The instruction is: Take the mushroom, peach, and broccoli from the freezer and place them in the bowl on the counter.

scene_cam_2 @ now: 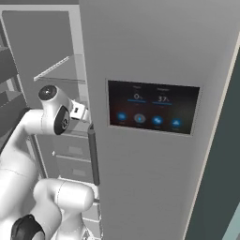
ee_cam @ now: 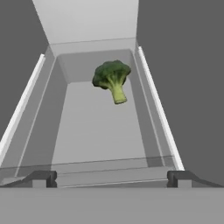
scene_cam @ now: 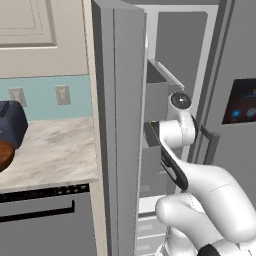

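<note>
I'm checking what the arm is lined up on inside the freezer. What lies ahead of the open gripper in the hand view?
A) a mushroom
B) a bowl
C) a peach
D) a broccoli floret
D: the broccoli, dark green with a pale stalk, lies in the grey freezer compartment beyond the gripper.
</note>
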